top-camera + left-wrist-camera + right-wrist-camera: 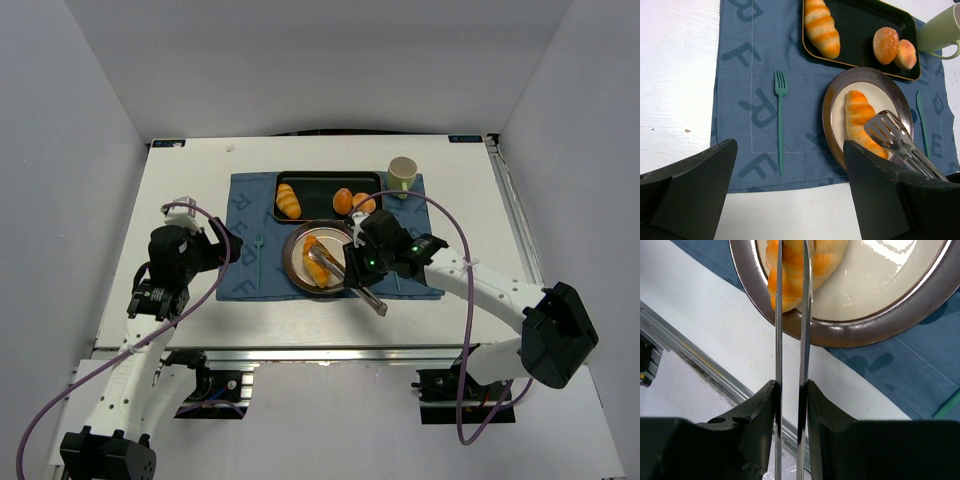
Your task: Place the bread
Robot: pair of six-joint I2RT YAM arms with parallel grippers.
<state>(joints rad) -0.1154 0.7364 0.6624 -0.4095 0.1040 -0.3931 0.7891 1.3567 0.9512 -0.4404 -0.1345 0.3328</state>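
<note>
Far left: left gripper (pixel 790 144) spread wide, empty, above placemat (pixel 740 75) beside fork (pixel 779 125).
Behind centre: tray (pixel 860 30) with spare roll (pixel 821 27), two buns.
Centre: bread (pixel 857 115) lying on plate (pixel 832 100); placement apparently done.
Over loaf's middle: tongs (pixel 895 137); pinching bread or not, cannot tell.
Right: right gripper (pixel 790 385) clamped on tong handles.
Left to do, likely: release, lift tongs clear.

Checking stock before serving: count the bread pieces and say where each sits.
4. One long roll at the tray's left end, two round buns at its right end, a second roll on the plate at the tongs' tip. None looks hidden.
</note>
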